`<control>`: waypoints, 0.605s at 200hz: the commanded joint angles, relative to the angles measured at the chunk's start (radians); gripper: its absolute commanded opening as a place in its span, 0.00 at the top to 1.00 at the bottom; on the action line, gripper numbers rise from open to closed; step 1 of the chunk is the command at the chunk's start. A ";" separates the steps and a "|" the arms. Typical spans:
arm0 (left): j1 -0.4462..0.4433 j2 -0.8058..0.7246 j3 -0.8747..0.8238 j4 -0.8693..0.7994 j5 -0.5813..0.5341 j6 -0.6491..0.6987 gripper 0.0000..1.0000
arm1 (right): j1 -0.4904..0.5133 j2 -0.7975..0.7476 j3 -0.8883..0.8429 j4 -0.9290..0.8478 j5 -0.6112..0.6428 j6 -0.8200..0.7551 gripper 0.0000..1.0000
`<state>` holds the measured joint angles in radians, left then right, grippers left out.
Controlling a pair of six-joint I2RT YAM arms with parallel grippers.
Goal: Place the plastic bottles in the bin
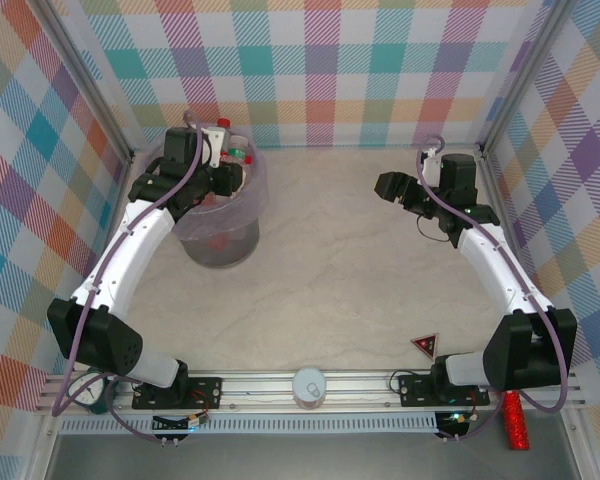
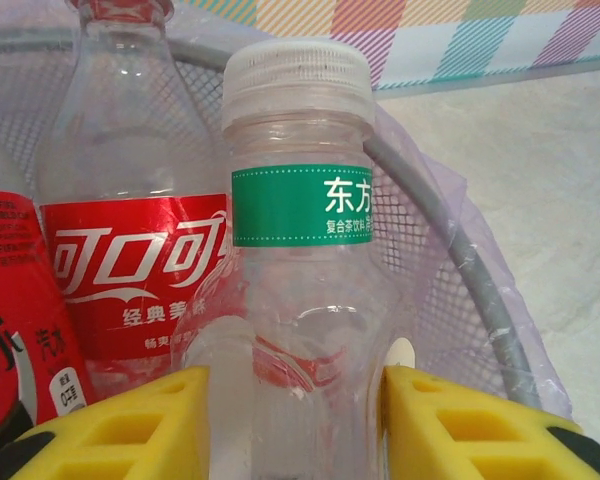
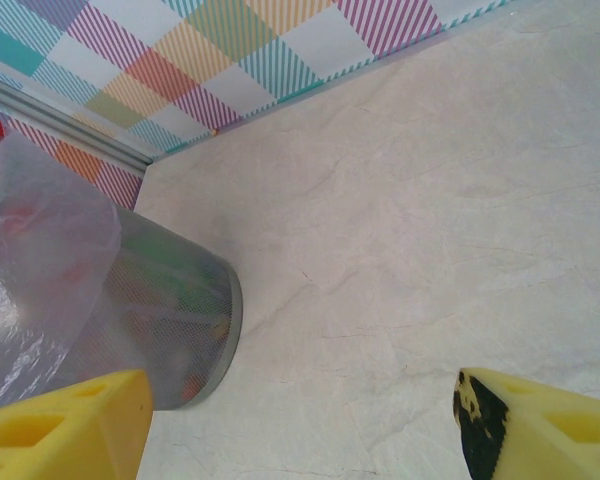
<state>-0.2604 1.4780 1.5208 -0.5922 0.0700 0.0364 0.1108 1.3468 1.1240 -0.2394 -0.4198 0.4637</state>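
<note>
Bottles first: where are they?

— Standing packed in the bin at the far left of the worktop, necks poking above its rim. The left wrist view gives a clear green-label bottle with a white cap, a red-label bottle just beside it, and another red label at the picture's edge.

And the left gripper?

— It hangs over the bin's mouth. Its yellow fingers press both sides of the green-label bottle, low on the body. I read that as a grip.

Why hold it upright?

— My guess is that, neck up, it can slide down between its neighbours instead of lying across the rim. The bin looks nearly full, so there's little slack, and the liner bag spills loosely over the mesh wall.

Is the bottle carried or resting on something?

— Can't tell; its base is hidden below the fingers.

And the right gripper?

— Fingers spread wide with nothing between them. It sits above the right side of the worktop, well apart from the bin and turned toward it. I'd say it's placed there to leave the left arm room.

What does the next move call for?

— Probably letting go once the bottle is seated, then lifting straight up so the fingers don't drag the bottle or bag out.
</note>
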 commanded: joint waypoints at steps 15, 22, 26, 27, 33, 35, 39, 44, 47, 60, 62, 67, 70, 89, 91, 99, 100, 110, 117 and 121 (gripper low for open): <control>0.001 0.045 -0.031 -0.092 0.035 -0.027 0.56 | -0.009 0.000 0.025 0.020 -0.014 -0.004 0.21; 0.001 0.044 -0.016 -0.106 0.027 -0.022 0.56 | -0.008 0.000 0.025 0.019 -0.014 -0.005 0.21; 0.001 0.043 -0.006 -0.117 0.021 -0.021 0.55 | -0.008 -0.001 0.025 0.020 -0.016 -0.005 0.21; 0.001 0.043 -0.003 -0.119 0.020 -0.020 0.55 | -0.009 -0.001 0.025 0.020 -0.016 -0.005 0.21; 0.001 0.040 0.015 -0.137 0.011 -0.016 0.54 | -0.007 -0.001 0.025 0.019 -0.016 -0.005 0.21; 0.001 0.039 0.023 -0.144 0.008 -0.014 0.53 | -0.007 -0.001 0.025 0.020 -0.015 -0.005 0.21; 0.001 0.040 0.036 -0.156 0.002 -0.014 0.52 | -0.008 0.000 0.025 0.020 -0.014 -0.005 0.21; 0.001 0.038 0.058 -0.172 -0.006 -0.011 0.50 | -0.008 0.000 0.026 0.021 -0.016 -0.004 0.21; 0.001 0.038 0.070 -0.181 -0.011 -0.010 0.48 | -0.008 0.000 0.025 0.021 -0.016 -0.004 0.21; 0.004 0.038 0.124 -0.218 -0.025 -0.003 0.43 | -0.008 0.002 0.025 0.025 -0.020 -0.002 0.21; 0.005 0.036 0.133 -0.223 -0.025 -0.001 0.42 | -0.008 0.002 0.025 0.026 -0.020 -0.001 0.21; 0.007 0.039 0.155 -0.239 -0.024 0.003 0.40 | -0.008 0.003 0.025 0.026 -0.023 -0.001 0.21; 0.008 0.039 0.168 -0.248 -0.024 0.005 0.39 | -0.008 0.003 0.025 0.025 -0.024 -0.001 0.21; 0.019 0.049 0.257 -0.308 -0.031 0.009 0.21 | -0.008 0.003 0.026 0.026 -0.024 -0.003 0.21; 0.020 0.051 0.265 -0.314 -0.033 0.010 0.20 | -0.008 0.003 0.026 0.026 -0.024 -0.003 0.21; 0.025 0.056 0.297 -0.337 -0.041 0.011 0.14 | -0.007 0.005 0.026 0.027 -0.023 -0.003 0.21; 0.026 0.056 0.300 -0.340 -0.041 0.011 0.14 | -0.007 0.005 0.026 0.027 -0.023 -0.003 0.21; 0.037 0.058 0.332 -0.360 -0.046 0.007 0.07 | -0.008 0.007 0.026 0.028 -0.025 -0.002 0.21; 0.048 0.054 0.350 -0.365 -0.046 -0.002 0.03 | -0.008 0.011 0.026 0.028 -0.029 -0.002 0.21; 0.057 0.051 0.355 -0.366 -0.044 -0.009 0.01 | -0.008 0.011 0.026 0.028 -0.028 -0.002 0.21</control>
<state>-0.2447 1.5345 1.8038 -0.8711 0.0479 0.0463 0.1104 1.3472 1.1240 -0.2317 -0.4248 0.4637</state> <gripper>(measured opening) 0.942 0.792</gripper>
